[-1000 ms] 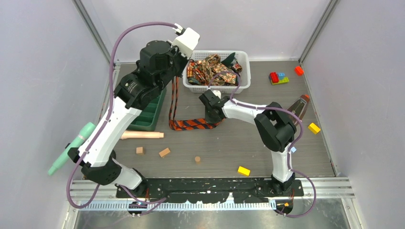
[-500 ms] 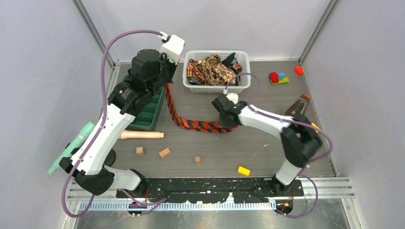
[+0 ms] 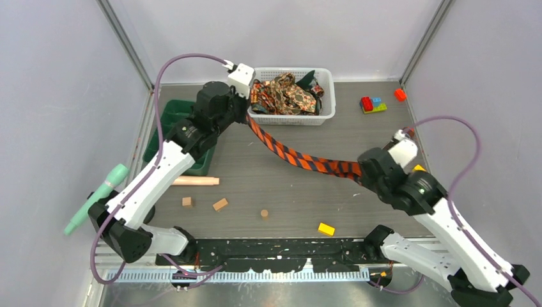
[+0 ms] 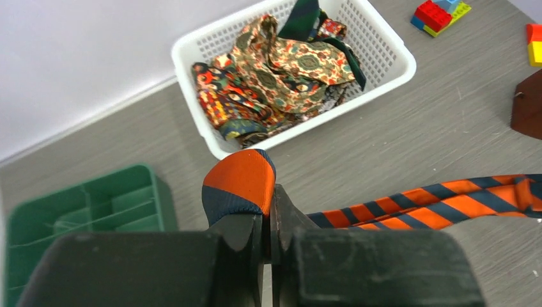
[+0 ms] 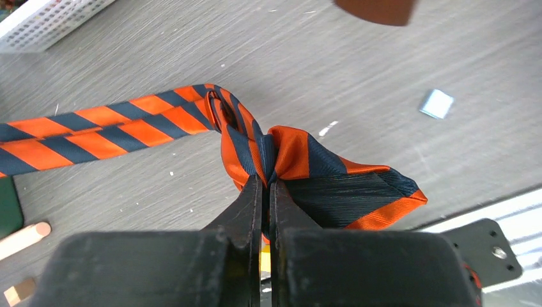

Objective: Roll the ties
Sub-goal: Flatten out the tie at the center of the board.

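An orange-and-dark striped tie hangs in the air between both arms, above the table. My left gripper is shut on one end of it, whose orange tip folds over the left finger; in the top view that gripper sits just left of the white basket. My right gripper is shut on the other, wider end, bunched at the fingertips; in the top view it is at the right. More patterned ties lie heaped in the basket.
A white mesh basket stands at the back. A green compartment tray lies at the left under the left arm. Wooden blocks, a wooden stick, yellow bricks and coloured bricks lie scattered on the table.
The right gripper closed on the tie's end and swung right and toward the near edge. The left gripper moved down. The tie lifted off the table and now hangs in a sagging curve.
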Motion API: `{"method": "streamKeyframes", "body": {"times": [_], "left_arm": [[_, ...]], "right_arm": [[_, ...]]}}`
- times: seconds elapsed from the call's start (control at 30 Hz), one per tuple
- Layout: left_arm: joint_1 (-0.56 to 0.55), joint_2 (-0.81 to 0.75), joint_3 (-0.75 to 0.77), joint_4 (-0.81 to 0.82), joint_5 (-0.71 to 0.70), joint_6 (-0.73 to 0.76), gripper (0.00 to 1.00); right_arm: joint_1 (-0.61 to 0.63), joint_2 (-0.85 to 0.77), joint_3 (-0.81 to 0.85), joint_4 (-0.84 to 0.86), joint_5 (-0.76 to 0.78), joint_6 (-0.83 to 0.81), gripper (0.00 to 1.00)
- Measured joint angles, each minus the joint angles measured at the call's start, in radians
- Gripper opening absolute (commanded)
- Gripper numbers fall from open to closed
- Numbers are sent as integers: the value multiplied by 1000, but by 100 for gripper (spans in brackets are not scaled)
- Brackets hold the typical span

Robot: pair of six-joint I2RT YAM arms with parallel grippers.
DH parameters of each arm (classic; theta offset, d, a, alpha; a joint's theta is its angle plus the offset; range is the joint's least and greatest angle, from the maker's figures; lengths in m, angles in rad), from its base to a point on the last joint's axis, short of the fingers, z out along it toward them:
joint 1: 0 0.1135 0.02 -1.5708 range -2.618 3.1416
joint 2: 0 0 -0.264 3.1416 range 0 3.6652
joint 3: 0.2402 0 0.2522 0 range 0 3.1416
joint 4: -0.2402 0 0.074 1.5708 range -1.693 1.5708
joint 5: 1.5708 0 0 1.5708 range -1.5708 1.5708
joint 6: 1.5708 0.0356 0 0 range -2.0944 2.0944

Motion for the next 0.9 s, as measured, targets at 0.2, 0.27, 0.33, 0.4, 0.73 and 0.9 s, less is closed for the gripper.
{"method": "streamKeyframes", "body": {"times": [0.2, 0.27, 0.33, 0.4, 0.73, 0.9], "left_arm": [[1, 26, -123, 124, 6, -93, 6], [3, 42, -162, 167, 5, -122, 6], [7, 62, -202, 213, 5, -150, 5], [10, 87, -240, 253, 5, -177, 5], [58, 201, -389, 440, -41, -303, 10], [128, 239, -393, 502, -82, -353, 16]], "right_arm": [[-1, -121, 122, -278, 62, 108, 0], [-1, -154, 184, -328, 80, 139, 0], [-1, -176, 229, -354, 92, 160, 0], [-1, -193, 262, -371, 100, 175, 0], [-1, -170, 240, -401, 3, 145, 0], [-1, -115, 196, -401, -37, 118, 0]]}}
